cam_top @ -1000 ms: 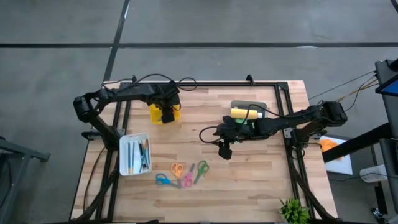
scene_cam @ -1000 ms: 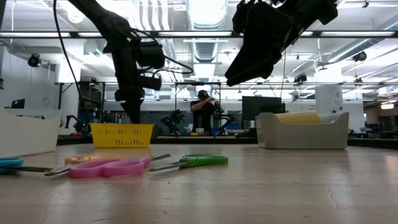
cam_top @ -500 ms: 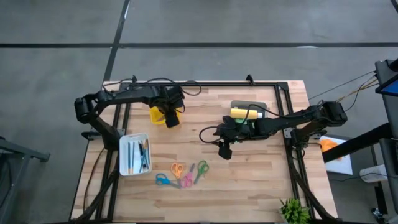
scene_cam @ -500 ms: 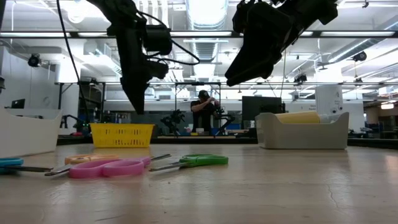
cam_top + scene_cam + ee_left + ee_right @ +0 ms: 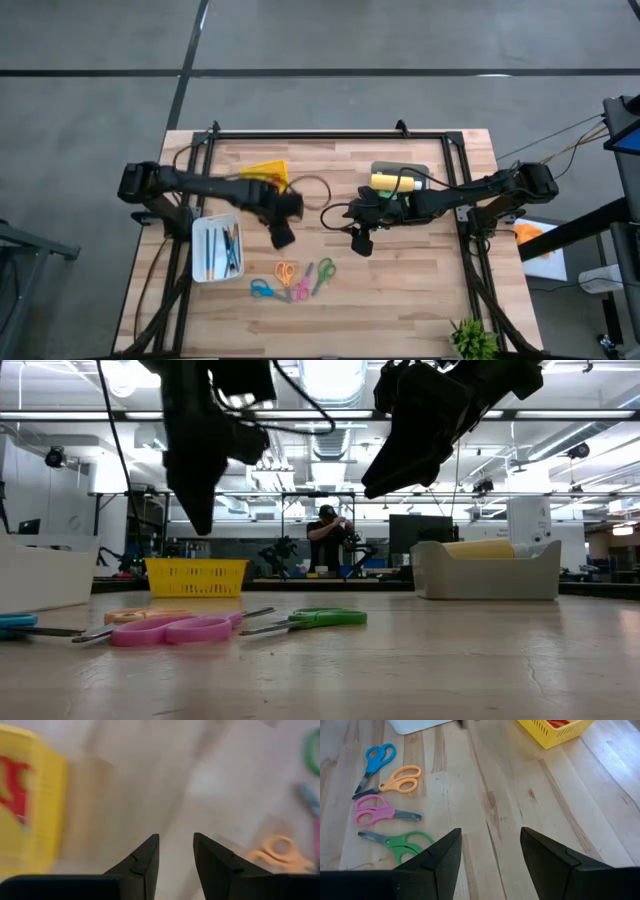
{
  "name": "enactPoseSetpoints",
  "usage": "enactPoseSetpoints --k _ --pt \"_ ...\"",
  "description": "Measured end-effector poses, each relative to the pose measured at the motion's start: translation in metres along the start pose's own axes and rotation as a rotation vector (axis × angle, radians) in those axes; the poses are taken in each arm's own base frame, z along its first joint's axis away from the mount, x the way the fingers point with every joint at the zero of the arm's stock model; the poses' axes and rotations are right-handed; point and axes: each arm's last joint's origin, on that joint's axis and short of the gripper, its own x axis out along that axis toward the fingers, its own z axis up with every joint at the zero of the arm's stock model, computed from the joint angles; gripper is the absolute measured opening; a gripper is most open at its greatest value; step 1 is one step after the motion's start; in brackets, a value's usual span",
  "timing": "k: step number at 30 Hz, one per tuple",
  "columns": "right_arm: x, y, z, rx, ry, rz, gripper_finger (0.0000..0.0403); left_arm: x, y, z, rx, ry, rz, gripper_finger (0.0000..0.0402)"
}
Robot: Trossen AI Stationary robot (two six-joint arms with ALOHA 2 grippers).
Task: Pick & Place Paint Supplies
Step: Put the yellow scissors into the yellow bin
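Observation:
A yellow paint bottle (image 5: 391, 181) lies in the grey tray (image 5: 424, 170) at the table's right; its top shows above the tray wall (image 5: 487, 575) as the bottle (image 5: 495, 548). Thin brushes and pens (image 5: 227, 248) lie in the white tray (image 5: 200, 232) at the left. The green bottles are hidden. My left gripper (image 5: 283, 236) (image 5: 175, 851) hangs open over bare wood between the yellow basket (image 5: 266, 171) and the scissors. My right gripper (image 5: 361, 241) (image 5: 490, 851) hovers open above the table's middle, empty.
Several scissors lie near the table's near edge: blue (image 5: 375, 759), orange (image 5: 400, 779), pink (image 5: 380, 811), green (image 5: 404, 843). The yellow basket (image 5: 25, 805) holds something red. A plant (image 5: 472, 338) stands at the near right corner. A person (image 5: 328, 538) stands far behind the table.
My left gripper has risen from the yellow basket and swung toward the table's near edge and right, now hanging over the middle of the table close to the scissors. The right arm has kept still.

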Motion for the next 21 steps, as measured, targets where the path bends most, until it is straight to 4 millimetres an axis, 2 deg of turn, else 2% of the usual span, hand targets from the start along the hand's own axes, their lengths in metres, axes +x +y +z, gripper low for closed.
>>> enactPoseSetpoints --k 5,10,17,21 --pt "0.000 0.000 0.000 0.000 0.000 0.000 0.0201 -0.004 -0.040 -0.021 -0.007 -0.006 -0.031 0.0121" --pt "0.000 0.000 0.000 0.000 0.000 0.000 0.0201 -0.006 -0.070 -0.040 0.000 -0.021 -0.061 0.0121" --pt "0.000 0.000 0.000 0.000 0.000 0.000 0.0201 -0.006 -0.088 -0.052 -0.103 -0.052 -0.087 0.0121" --pt "0.000 0.000 0.000 0.000 0.000 0.000 0.0201 0.002 -0.087 -0.056 -0.211 -0.042 -0.096 0.0121"
